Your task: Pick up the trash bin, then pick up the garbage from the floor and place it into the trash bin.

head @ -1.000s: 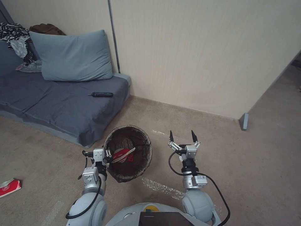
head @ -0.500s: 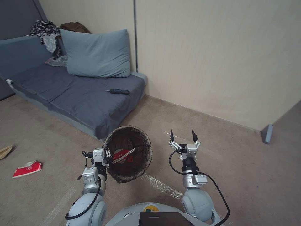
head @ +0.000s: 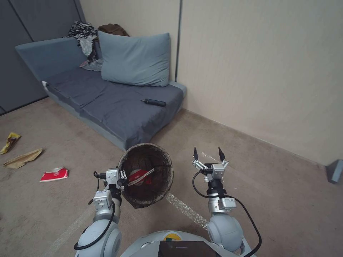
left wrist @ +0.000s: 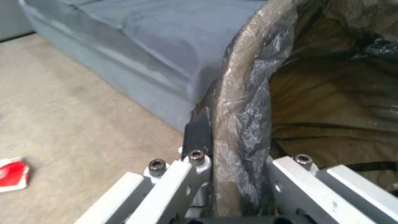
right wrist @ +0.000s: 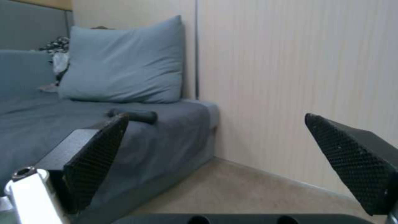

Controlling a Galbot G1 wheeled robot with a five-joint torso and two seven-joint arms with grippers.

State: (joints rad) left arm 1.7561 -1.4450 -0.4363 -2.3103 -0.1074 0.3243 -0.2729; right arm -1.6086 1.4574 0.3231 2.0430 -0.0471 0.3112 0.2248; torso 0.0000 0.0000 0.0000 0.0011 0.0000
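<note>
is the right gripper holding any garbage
No, the right gripper is open with nothing between its fingertips, held out above the carpet beside the trash bin that the left gripper holds by its rim.

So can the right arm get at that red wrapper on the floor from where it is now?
Probably not. The red wrapper lies far to the robot's left, beyond the left gripper holding the trash bin; the open right gripper would have to cross both.

Two silver-grey arms with rounded shoulder housings, black cables looping alongside each. Left pincer (head: 123, 177) of white metal blocks with dark hex screws; right pincer (head: 208, 155) with slim black pointed fingertips (right wrist: 97, 155), cross-hatched on the pads. Small yellow mark on the grey torso top.
</note>
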